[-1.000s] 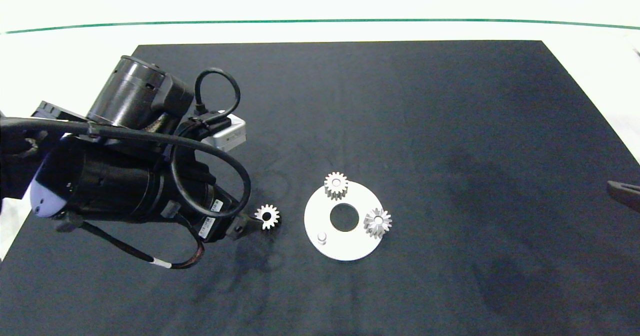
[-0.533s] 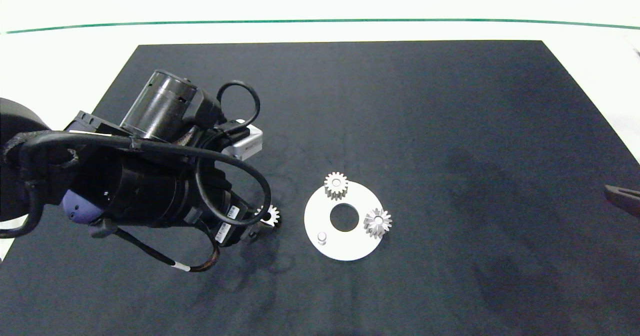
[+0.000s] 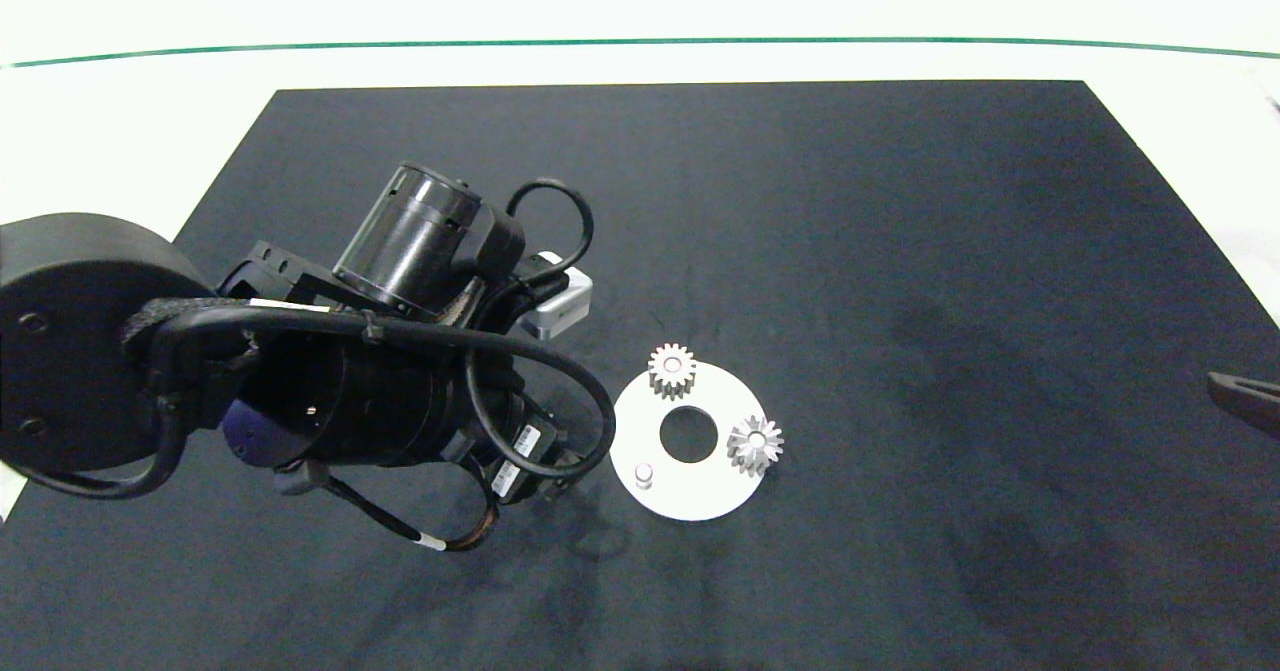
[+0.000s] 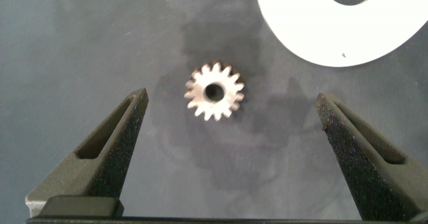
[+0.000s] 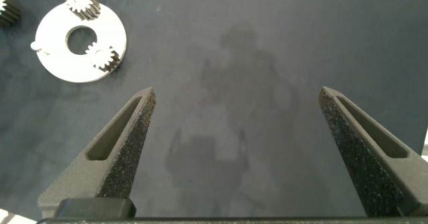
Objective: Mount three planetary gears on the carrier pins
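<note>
A flat white disc (image 3: 700, 496) lies mid-mat with two planetary gears (image 3: 672, 369) (image 3: 756, 443) seated on its carrier pins. One pin (image 3: 644, 474) stands bare. A third gear (image 4: 215, 91) lies flat on the mat beside the disc (image 4: 314, 30). My left gripper (image 4: 233, 100) hangs open straight above it, a finger on each side, not touching. In the head view the left arm (image 3: 380, 401) hides that gear. My right gripper (image 5: 237, 93) is open and empty at the mat's right edge (image 3: 1245, 396), far from the disc (image 5: 60, 63).
A black mat (image 3: 900, 251) covers the white table. A green line (image 3: 640, 42) runs along the table's far side. Bare mat lies between the disc and the right gripper.
My left arm has swung right toward the disc. It now covers the loose gear, which showed in front of its tip in the head view before. The right arm has not moved.
</note>
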`<state>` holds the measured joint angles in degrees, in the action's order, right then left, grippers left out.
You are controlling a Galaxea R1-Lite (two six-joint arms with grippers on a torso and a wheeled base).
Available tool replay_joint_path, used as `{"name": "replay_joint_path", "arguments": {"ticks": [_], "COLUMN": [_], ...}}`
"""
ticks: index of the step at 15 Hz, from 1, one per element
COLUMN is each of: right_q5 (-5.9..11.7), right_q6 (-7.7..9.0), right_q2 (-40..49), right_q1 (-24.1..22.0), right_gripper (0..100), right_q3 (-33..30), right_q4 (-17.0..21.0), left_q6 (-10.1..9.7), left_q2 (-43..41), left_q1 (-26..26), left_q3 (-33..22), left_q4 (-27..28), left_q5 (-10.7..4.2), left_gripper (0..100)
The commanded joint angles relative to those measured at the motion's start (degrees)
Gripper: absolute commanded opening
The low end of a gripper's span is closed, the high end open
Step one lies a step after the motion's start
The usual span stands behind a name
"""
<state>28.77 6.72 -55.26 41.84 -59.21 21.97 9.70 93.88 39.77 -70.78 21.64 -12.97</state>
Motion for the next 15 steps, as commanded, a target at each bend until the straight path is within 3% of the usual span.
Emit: {"name": "replay_joint_path", "arguments": {"ticks": [1,7,15], "right_q5": [0.15,0.15,0.15], "right_q6": [0.05,0.05,0.05], "right_q2": [-0.2,-0.2,-0.29], "right_q1": [0.0,0.09,0.0], "right_gripper": [100,100,100], "right_q3": [0.06,-0.03,0.06], "right_q4": [0.09,0.01,0.01], "left_q6": [1.02,1.81,1.19], "left_q2": [3.94,4.73,5.09], "left_q1": [-0.3,-2.68,-2.85], "left_q3": [-1.82,-0.94,0.99], "left_q4": [0.07,0.07,-2.04], "left_q5": [-0.12,-0.21,-0.21], "left_gripper": [100,100,100]}}
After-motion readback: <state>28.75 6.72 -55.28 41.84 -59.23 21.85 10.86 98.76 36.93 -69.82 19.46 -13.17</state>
